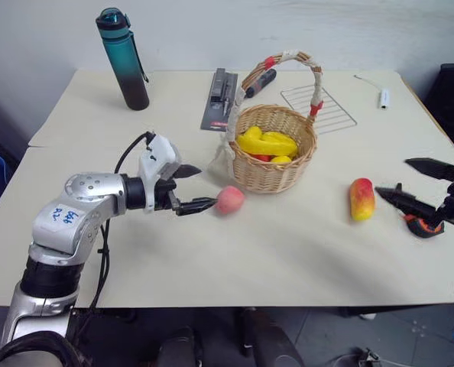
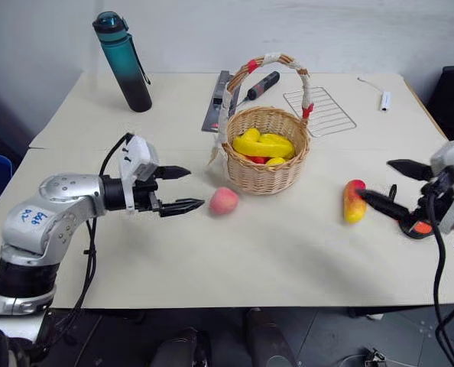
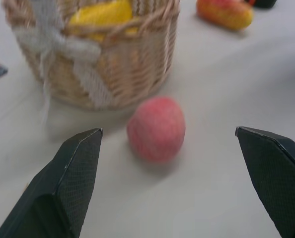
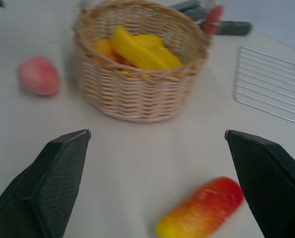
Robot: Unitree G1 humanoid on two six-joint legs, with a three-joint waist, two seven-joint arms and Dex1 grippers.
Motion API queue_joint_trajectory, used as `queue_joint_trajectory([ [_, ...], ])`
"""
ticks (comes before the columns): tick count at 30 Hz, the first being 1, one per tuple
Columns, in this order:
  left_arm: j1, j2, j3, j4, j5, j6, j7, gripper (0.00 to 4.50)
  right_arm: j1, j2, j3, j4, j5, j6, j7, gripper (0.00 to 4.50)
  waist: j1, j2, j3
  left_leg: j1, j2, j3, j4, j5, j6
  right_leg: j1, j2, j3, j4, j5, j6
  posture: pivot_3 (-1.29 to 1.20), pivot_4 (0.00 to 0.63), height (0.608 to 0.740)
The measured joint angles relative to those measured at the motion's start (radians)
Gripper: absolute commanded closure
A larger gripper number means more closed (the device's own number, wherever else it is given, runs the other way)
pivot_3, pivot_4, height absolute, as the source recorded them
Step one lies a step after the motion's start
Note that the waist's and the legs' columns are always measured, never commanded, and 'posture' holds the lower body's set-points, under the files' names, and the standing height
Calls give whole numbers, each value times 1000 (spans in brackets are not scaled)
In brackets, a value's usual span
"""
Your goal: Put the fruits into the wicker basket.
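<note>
Hovering w/ jaws spread wide, empty: left gripper [image 1: 195, 187] just beside peach [image 1: 229, 199], which lies mid-desk [image 1: 212, 260] near wicker basket [image 1: 273, 149]. Right gripper [image 2: 391, 186] also wide apart, empty, by mango [image 1: 361, 198] toward desk's right edge.

The tape measure [image 1: 424, 226] is mostly hidden behind the right gripper [image 1: 401, 182]; basket [image 3: 132, 74] top is cut off in the left wrist view.
</note>
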Motion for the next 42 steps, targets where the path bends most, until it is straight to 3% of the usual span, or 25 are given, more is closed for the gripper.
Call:
queue_joint_trajectory([
  [4, -41, -74, -78, 45, 29, 8, 50, 0, 5, -30, -18, -113, 141, 62, 26, 28, 18, 0, 0, 0, 0, -2, 1, 0, 1, 3, 0, -2, -5, 1, 0, 0, 150, 740],
  [8, -96, -152, -179, 207, 115, -86, 74, 0, 0, -36, -17, -205, 236, 93, -25, 28, 26, -1, 0, 0, 0, -2, 1, -1, 3, 5, 0, -2, -9, 1, 1, 0, 150, 740],
  [17, -156, -299, -252, 524, 241, -326, 85, 0, 43, -22, 5, -254, 318, 99, -147, 28, 27, -1, 0, -3, 0, -2, 0, -2, 4, 4, 0, -2, -12, 1, 1, 0, 150, 740],
  [19, -170, -307, -249, 549, 248, -351, 80, 538, 55, -22, 5, -255, 322, 95, -159, 0, 27, -1, 0, -2, 0, -2, 0, -2, 4, 5, 0, -2, -12, 2, 2, 0, 150, 740],
  [22, -174, -309, -242, 556, 256, -379, 71, 1438, 72, -17, 5, -257, 325, 85, -168, 0, 26, -1, 0, -2, 0, -2, 0, -2, 4, 5, 0, -2, -12, 2, 2, 0, 150, 740],
  [25, -174, -316, -226, 576, 261, -390, 65, 2054, 80, -17, 7, -257, 325, 72, -178, 0, 26, -1, 0, -2, 0, -2, 0, -2, 4, 5, 0, -2, -12, 2, 2, 0, 150, 740],
  [30, -157, -283, -204, 530, 251, -393, 16, 2143, 86, -17, 11, -257, 325, 54, -189, 0, 25, -1, 0, -2, 1, -2, -1, -2, 4, 5, 0, -2, -12, 2, 2, 0, 150, 740],
  [35, -139, -205, -90, 382, 106, -281, -96, 2143, 96, -17, 12, -252, 324, 43, -203, 0, 26, -1, 0, -2, 1, -3, 0, -2, 4, 5, -1, -3, -12, 2, 2, 0, 150, 740],
  [38, -225, -219, -26, 345, 22, -179, -98, 2143, 68, 1, 41, -246, 289, 13, -241, 0, 29, -1, 0, -2, 0, -4, 1, -1, 5, 6, -1, -4, -13, 2, 3, 0, 150, 740],
  [42, -414, -315, -24, 333, -30, -85, -50, 2143, 35, 16, 100, -238, 226, -10, -307, 0, 41, -1, 0, -2, -1, -5, 1, -2, 7, 10, -2, -4, -19, 3, 4, 0, 150, 740],
])
